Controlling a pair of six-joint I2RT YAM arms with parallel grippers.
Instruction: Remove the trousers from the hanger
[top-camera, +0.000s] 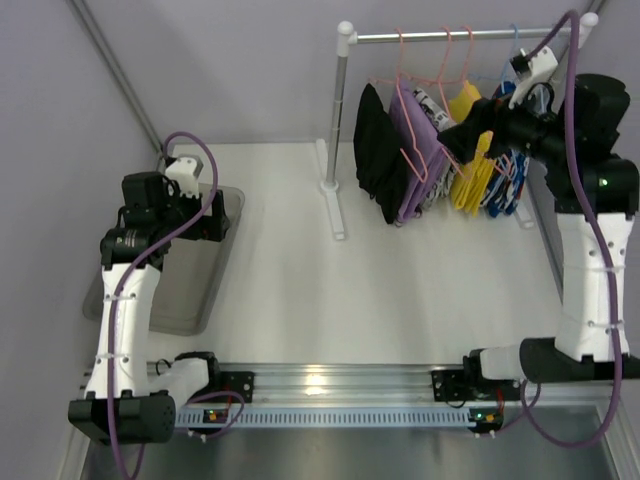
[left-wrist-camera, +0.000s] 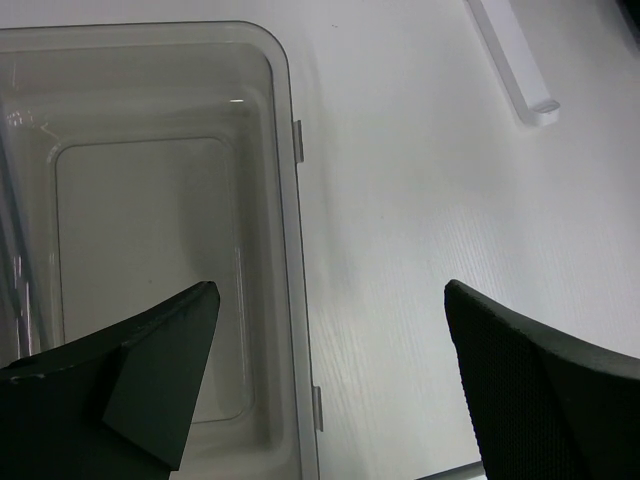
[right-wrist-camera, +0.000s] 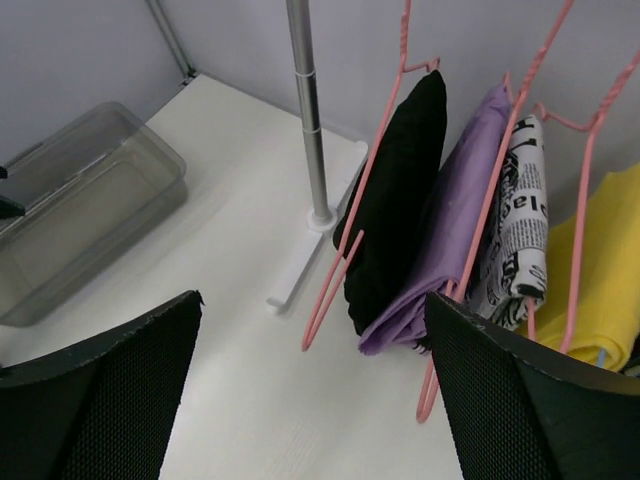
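The black trousers (right-wrist-camera: 400, 200) and the lilac trousers (right-wrist-camera: 455, 225) each hang folded over a pink hanger (right-wrist-camera: 345, 265) on the rack, side by side; in the top view they are the black (top-camera: 378, 155) and lilac (top-camera: 420, 150) garments. My right gripper (right-wrist-camera: 312, 297) is open and empty in the air, close to the right of the lilac trousers and not touching them; it also shows in the top view (top-camera: 455, 140). My left gripper (left-wrist-camera: 331, 287) is open and empty, above the right rim of a clear plastic bin (left-wrist-camera: 285, 150).
A black-and-white printed garment (right-wrist-camera: 515, 220) and a yellow garment (right-wrist-camera: 600, 260) hang right of the lilac one. The rack's post (right-wrist-camera: 308, 110) stands on a white foot (right-wrist-camera: 300, 265). The bin (top-camera: 215, 290) sits at the table's left. Blue hangers (top-camera: 510, 180) hang at the rack's right end.
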